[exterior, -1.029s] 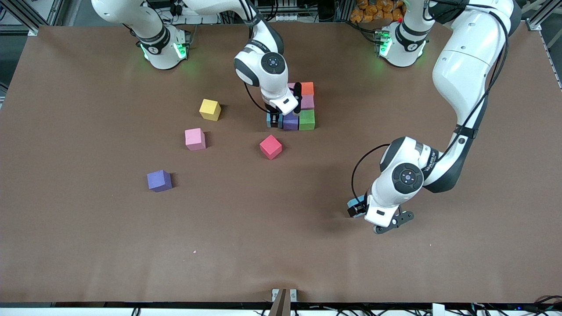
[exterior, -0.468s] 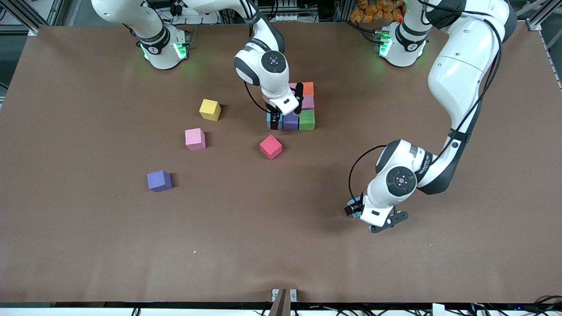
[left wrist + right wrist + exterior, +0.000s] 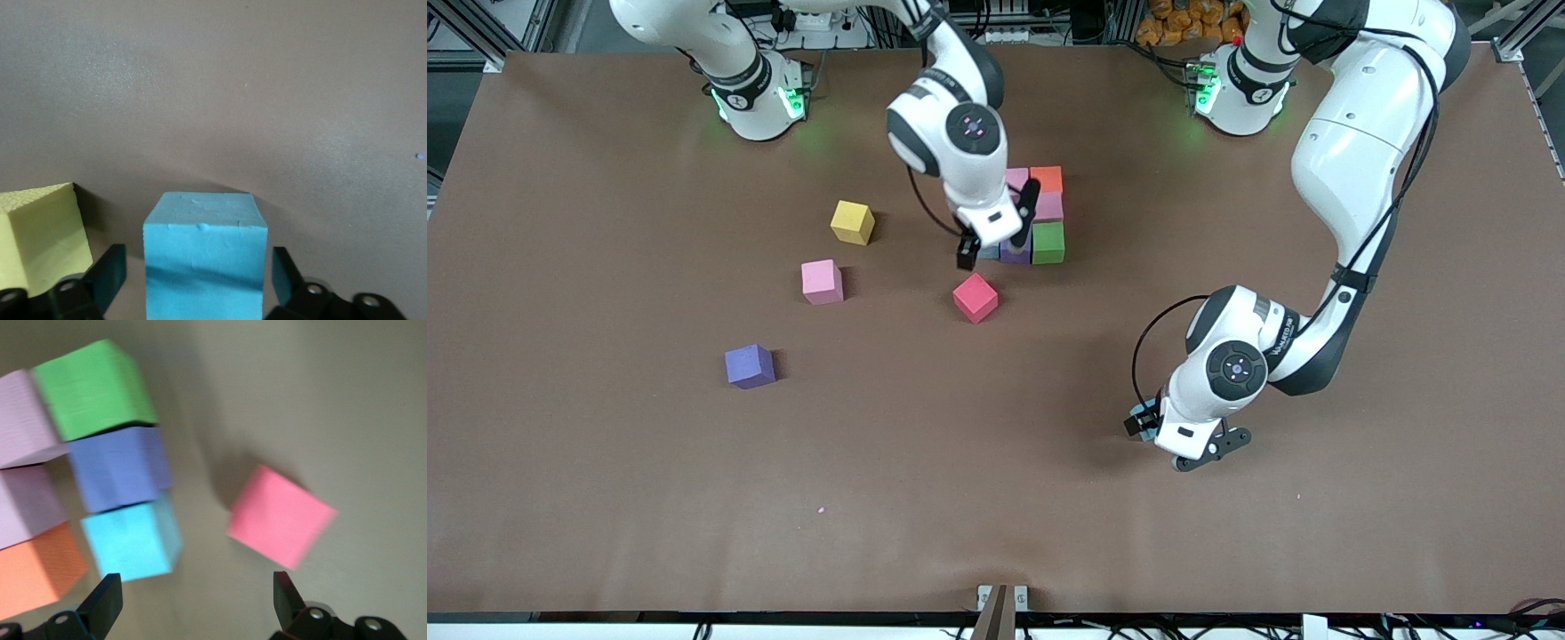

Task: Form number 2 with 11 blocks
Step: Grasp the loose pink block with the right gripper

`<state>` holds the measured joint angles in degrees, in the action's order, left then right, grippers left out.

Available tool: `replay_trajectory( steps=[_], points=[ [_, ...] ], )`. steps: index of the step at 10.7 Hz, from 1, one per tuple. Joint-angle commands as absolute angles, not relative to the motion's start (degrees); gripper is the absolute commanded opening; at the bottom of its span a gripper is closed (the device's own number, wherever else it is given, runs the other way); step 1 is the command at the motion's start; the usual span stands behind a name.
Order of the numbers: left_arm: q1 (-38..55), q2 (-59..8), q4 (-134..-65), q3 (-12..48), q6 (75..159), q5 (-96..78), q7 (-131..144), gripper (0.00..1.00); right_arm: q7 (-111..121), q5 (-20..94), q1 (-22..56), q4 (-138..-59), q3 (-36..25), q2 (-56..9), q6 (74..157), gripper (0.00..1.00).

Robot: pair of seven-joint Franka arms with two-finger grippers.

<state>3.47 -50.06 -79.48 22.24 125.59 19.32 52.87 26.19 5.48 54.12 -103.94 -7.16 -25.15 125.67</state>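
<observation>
- Brown tabletop; loose blocks toward the right arm's end: purple block, pink block, yellow block.
- Right claw, jaws wide and empty, has lifted off the partial number 2, over its light-blue cube; red block looks next.
- Left claw straddles the blue block, beginning to close; lifting follows.
</observation>
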Motion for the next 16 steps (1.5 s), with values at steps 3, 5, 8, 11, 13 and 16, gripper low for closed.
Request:
replay_trajectory(
  steps=[3, 5, 8, 11, 13, 16],
  points=[
    [4.39, -51.50, -77.87, 21.88, 124.98, 20.30, 53.09, 0.79, 10.76, 5.80, 47.65, -100.55, -6.33, -29.26, 128.39, 1.00],
    [4.39, -51.77, -77.87, 21.88, 125.07, 20.30, 53.09, 0.76, 2.49, 9.38, 47.98, -100.11, -6.24, -31.80, 132.87, 1.00],
    [4.39, -51.77, -77.87, 21.88, 125.07, 20.39, 52.65, 0.65, -0.26, 10.37, 50.26, -99.40, -6.24, -34.36, 135.16, 1.00],
    [4.39, -51.77, -77.96, 21.18, 125.07, 20.48, 52.73, 0.64, -2.90, 10.28, 51.77, -99.40, -6.24, -36.56, 138.51, 1.00],
    [4.39, -51.59, -77.96, 21.18, 125.07, 20.39, 52.91, 0.63, -2.38, 9.49, 51.77, -99.40, -6.33, -37.17, 138.69, 1.00],
    [4.39, -51.24, -78.05, 21.18, 125.07, 20.57, 52.91, 0.63, -2.29, 8.70, 51.77, -99.75, -6.33, -37.70, 139.74, 1.00]
  ],
)
